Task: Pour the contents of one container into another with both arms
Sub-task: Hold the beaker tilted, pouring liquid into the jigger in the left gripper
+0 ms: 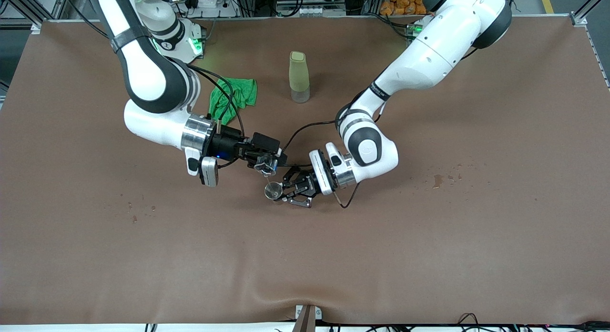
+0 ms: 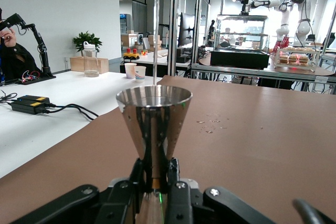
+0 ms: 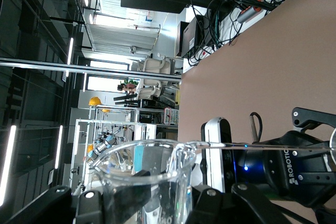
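Brown table, mid-pour: glass cup tipped over silver cup.

Front view: on the brown table (image 1: 429,256), the right end effector (image 1: 265,163) is clamped on the glass cup (image 1: 263,166), tipped sideways directly above the silver cup (image 1: 272,191), which the left end effector (image 1: 285,193) clamps upright; a thin stream links them.
Left wrist view: the silver cup (image 2: 154,124) stands upright in closed fingers (image 2: 137,174), stream (image 2: 155,24) falling into its mouth.
Right wrist view: the glass cup (image 3: 152,177) lies tilted, its spout toward the left end effector (image 3: 315,145).

"ROBOTIQ" on the left gripper (image 3: 294,169).
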Tool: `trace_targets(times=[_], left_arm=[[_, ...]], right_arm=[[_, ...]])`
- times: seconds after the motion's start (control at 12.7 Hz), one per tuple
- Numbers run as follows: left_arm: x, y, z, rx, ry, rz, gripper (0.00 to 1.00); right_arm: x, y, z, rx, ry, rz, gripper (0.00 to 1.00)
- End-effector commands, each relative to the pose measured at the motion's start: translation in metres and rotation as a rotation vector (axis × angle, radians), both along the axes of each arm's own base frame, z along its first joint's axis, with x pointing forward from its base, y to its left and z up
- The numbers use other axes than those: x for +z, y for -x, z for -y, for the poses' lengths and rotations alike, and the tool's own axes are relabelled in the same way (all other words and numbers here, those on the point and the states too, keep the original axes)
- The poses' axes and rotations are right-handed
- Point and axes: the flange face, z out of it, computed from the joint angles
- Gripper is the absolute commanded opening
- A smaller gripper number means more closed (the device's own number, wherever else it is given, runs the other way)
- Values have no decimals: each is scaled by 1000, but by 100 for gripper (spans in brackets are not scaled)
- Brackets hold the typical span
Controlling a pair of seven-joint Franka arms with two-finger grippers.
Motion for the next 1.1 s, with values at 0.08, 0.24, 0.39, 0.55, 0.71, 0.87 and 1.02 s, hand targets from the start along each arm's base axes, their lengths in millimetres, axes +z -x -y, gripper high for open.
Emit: trace_targets(times=[0.08, 0.24, 0.39, 0.55, 0.71, 0.87, 1.02], left_arm=[[13, 8, 0, 3, 0, 15, 0], [13, 8, 0, 3, 0, 15, 0], [13, 8, -1, 4, 0, 15, 0], [13, 8, -1, 4, 0, 15, 0], [13, 10, -1, 1, -1, 14, 0], [13, 11, -9, 4, -11, 7, 0], [11, 16, -12, -11, -2, 3, 0]], right_arm=[[3, 5, -4, -16, -40, -34, 0], [2, 11, -8, -8, -38, -43, 0], [6, 15, -12, -6, -47, -65, 0], [6, 18, -15, -4, -49, -78, 0], [3, 19, -14, -4, -45, -83, 0], [0, 19, -11, -7, -42, -89, 0], [0, 17, -7, -16, -44, -89, 0]])
